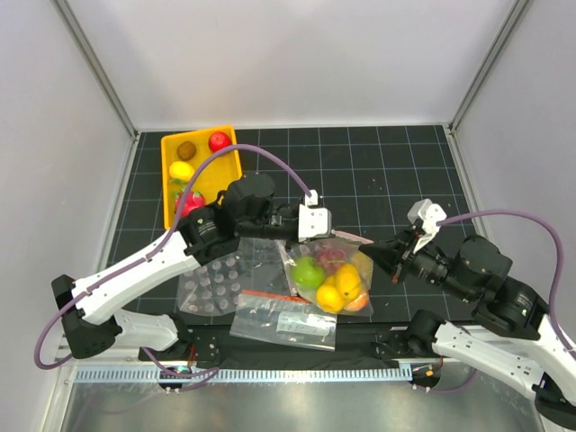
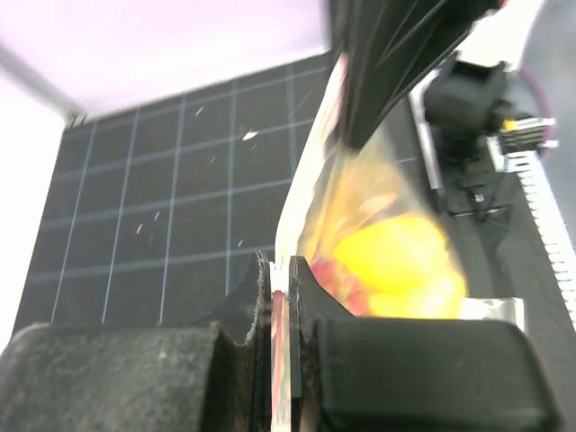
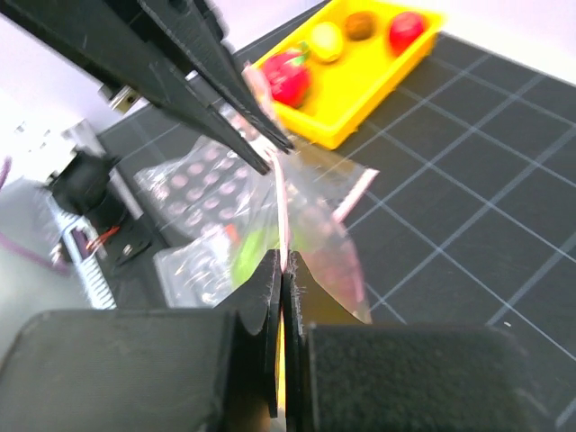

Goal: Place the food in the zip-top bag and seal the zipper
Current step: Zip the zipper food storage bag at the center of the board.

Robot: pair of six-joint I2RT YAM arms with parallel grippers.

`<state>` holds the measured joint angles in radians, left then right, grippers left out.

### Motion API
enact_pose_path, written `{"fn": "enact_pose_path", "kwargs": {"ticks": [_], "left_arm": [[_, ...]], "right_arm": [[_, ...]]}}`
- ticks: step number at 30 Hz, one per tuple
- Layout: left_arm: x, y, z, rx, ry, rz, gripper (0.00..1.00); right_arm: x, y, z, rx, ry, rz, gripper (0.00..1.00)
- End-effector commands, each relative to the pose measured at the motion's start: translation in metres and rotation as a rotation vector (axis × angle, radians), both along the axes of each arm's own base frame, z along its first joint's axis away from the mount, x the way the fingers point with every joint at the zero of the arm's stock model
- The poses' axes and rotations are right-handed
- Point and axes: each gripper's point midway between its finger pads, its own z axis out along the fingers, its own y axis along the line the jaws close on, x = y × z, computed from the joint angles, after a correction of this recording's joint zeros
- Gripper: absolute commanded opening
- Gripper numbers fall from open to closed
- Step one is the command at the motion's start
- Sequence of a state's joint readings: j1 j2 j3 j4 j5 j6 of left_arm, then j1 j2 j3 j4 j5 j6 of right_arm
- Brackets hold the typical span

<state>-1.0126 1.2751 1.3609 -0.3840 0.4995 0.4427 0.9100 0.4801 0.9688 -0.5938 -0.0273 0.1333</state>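
Your left gripper [image 2: 281, 270] is clamped shut on the zipper [image 2: 292, 216] partway along the zip-top bag's [image 1: 328, 270] top edge. Your right gripper [image 3: 281, 265] is pinched shut on the same edge at 2 o'clock. The bag is toward 6 o'clock of the table [image 1: 396, 171], with the food [image 1: 333, 288] inside: a green apple [image 1: 308, 272], plus yellow and orange pieces.
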Motion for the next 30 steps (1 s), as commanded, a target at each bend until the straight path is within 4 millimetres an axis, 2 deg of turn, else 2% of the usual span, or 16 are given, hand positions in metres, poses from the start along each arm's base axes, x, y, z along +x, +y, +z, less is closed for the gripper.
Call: {"fn": "enact_pose_path", "kwargs": {"ticks": [1, 7, 12, 15, 23, 30], "left_arm": [[0.036, 0.022, -0.014, 0.042, 0.026, 0.252, 0.00], [0.062, 0.041, -0.031, 0.068, 0.015, 0.443, 0.00], [0.084, 0.060, -0.029, 0.027, -0.008, 0.618, 0.00], [0.092, 0.072, -0.028, 0.022, -0.027, 0.697, 0.00], [0.087, 0.107, -0.020, 0.016, -0.016, 0.801, 0.00], [0.080, 0.137, -0.030, 0.009, -0.006, 0.877, 0.00]], "right_arm": [[0.014, -0.028, 0.040, 0.158, -0.069, -0.171, 0.01], [0.036, -0.047, 0.027, 0.151, -0.046, -0.350, 0.01], [0.046, -0.049, 0.019, 0.156, -0.027, -0.408, 0.01], [0.055, -0.063, 0.016, 0.179, -0.009, -0.512, 0.01], [0.065, -0.095, 0.021, 0.281, 0.021, -0.714, 0.01], [0.064, -0.114, 0.022, 0.336, 0.057, -0.803, 0.01]]}}
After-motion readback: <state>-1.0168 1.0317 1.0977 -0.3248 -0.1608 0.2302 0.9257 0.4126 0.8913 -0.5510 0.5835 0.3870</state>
